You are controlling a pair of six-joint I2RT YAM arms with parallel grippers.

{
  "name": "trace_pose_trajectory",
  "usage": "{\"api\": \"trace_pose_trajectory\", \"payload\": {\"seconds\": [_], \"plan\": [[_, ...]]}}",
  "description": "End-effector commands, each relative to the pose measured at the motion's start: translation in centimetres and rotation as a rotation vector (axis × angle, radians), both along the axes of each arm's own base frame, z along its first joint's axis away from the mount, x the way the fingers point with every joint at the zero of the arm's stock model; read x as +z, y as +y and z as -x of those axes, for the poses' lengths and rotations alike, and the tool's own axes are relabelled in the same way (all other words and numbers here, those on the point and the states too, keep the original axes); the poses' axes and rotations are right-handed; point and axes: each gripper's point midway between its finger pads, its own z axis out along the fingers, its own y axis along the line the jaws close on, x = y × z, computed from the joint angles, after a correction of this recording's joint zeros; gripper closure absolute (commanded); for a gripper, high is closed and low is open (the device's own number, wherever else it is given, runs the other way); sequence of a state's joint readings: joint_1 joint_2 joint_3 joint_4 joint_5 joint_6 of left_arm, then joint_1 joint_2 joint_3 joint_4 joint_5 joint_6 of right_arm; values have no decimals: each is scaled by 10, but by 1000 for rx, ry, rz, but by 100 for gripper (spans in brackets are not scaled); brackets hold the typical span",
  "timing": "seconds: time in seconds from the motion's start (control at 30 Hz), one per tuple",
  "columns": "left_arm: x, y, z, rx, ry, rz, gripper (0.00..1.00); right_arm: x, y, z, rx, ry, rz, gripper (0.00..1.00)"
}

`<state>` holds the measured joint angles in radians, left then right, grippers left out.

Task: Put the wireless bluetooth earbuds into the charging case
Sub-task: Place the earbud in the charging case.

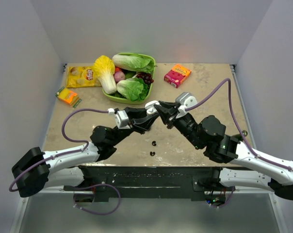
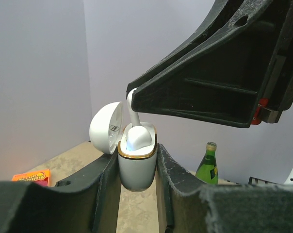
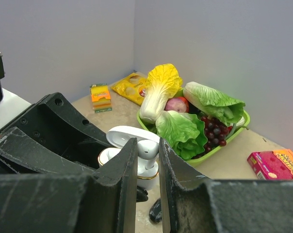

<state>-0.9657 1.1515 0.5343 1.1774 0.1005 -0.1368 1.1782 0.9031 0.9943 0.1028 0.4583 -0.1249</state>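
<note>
Centrally above the tan table (image 1: 200, 80), the left gripper (image 2: 138, 167) clamps a small glossy white gold-rimmed charging case (image 2: 136, 177), lid open, while the right gripper (image 3: 146, 160) pinches 1 white stemmed earbud (image 2: 137, 137) resting in its mouth, with 2 tiny black rounded buds (image 1: 154, 143) on the tabletop.

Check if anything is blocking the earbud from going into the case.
Nothing visible does. The lid is swung back, and the earbud in the right end effector is already at the case's open mouth.
</note>
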Motion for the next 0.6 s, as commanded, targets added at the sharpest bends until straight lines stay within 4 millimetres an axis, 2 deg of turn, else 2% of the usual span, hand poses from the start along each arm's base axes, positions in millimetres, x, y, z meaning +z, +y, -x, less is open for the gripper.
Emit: {"api": "trace_pose_trajectory", "payload": {"seconds": [0.0,0.13,0.3,0.57], "plan": [[49,16,12,7,-103,116,100,11,-8,-2,-33,-33,10,100],[52,16,12,9,-106,120,100,4,0,1,-5,-25,46,100],[55,17,10,23,-110,121,100,6,5,3,12,-4,44,100],[60,17,9,30,-119,127,100,4,2,6,17,16,31,100]]}}
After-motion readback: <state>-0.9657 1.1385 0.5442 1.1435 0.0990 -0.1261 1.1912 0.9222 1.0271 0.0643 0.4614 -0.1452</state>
